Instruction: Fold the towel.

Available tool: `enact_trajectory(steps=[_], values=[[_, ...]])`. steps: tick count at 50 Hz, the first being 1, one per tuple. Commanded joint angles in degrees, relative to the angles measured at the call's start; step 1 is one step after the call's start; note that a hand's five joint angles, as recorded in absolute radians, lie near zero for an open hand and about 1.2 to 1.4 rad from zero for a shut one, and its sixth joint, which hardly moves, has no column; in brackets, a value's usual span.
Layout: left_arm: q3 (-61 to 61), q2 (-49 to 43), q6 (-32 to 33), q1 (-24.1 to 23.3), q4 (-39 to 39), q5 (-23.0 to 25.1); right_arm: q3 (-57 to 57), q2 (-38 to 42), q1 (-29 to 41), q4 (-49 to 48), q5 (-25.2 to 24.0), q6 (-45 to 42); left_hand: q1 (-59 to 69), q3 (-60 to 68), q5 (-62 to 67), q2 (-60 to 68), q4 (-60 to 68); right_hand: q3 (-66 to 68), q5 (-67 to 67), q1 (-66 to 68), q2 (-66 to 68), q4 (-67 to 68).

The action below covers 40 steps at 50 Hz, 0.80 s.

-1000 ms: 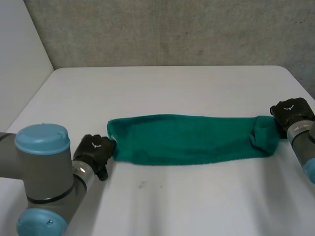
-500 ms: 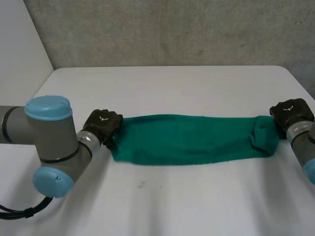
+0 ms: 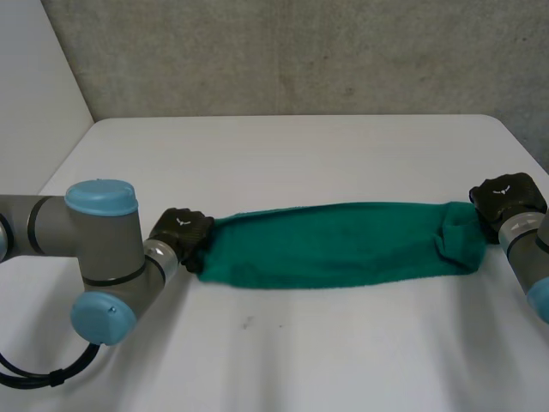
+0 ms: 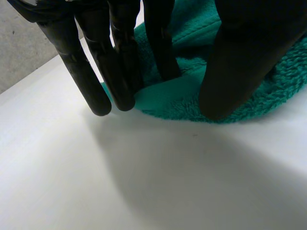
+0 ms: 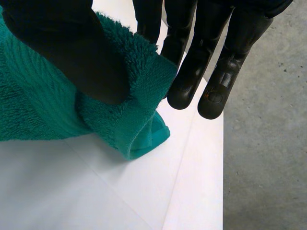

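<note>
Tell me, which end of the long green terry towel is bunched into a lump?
The end in the robot's black right hand: there the green terry towel rolls over into a thick lump. The end at the left hand stays broad.

The green terry towel (image 3: 334,245) lies stretched in a long, narrow band across the white table (image 3: 283,154), one end bunched near the table's right edge.
</note>
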Motion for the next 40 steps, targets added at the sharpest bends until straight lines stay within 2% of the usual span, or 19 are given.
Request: enact_trajectory(steps=[1, 9, 16, 24, 28, 30, 35, 40], values=[[-0.25, 0.79, 0.02, 0.0, 0.07, -0.97, 0.06, 0.06, 0.0, -0.03, 0.02, -0.04, 29.2, 28.1, 28.44, 28.2, 27.94, 12.21, 13.21, 24.87, 12.32, 11.79], [-1.92, 5.62, -0.42, 0.79, 2.53, -5.9, 0.06, -0.03, 0.0, -0.03, 0.1, -0.04, 29.2, 28.1, 28.44, 28.2, 27.94, 12.21, 13.21, 24.87, 12.32, 11.79], [-9.12, 10.54, -0.25, 4.56, 3.06, -5.64, -0.12, 0.06, -0.09, 0.15, 0.11, -0.12, 29.2, 28.1, 28.44, 28.2, 27.94, 12.21, 13.21, 24.87, 12.32, 11.79], [-17.64, 13.36, -0.33, 10.89, 7.71, -5.37, -0.47, 0.59, -0.35, 0.32, 0.19, -0.39, 29.2, 28.1, 28.44, 28.2, 27.94, 12.21, 13.21, 24.87, 12.32, 11.79], [-19.32, 13.63, -0.33, 11.51, 7.72, -4.32, -0.47, 0.76, -0.44, 0.33, 0.19, -0.74, 29.2, 28.1, 28.44, 28.2, 27.94, 12.21, 13.21, 24.87, 12.32, 11.79], [-20.46, 13.8, -0.33, 11.34, 7.54, -2.48, -0.38, 0.76, -0.27, 0.32, 0.19, -0.83, 16.18, 15.08, 15.42, 15.19, 14.93, 12.21, 13.21, 24.87, 12.32, 11.79], [-21.08, 15.47, -0.42, 10.64, 7.45, -0.98, -0.12, 0.76, 0.0, 0.32, 0.19, -0.83, 3.17, 2.07, 2.41, 2.18, 1.92, 12.21, 13.21, 24.87, 12.32, 11.79], [-21.08, 17.58, -0.51, 9.75, 7.45, -0.8, -0.03, 0.68, 0.0, 0.32, 0.19, -0.74, -0.72, -1.82, -1.48, -1.72, -1.98, 12.21, 13.21, 24.87, 12.32, 11.79]])
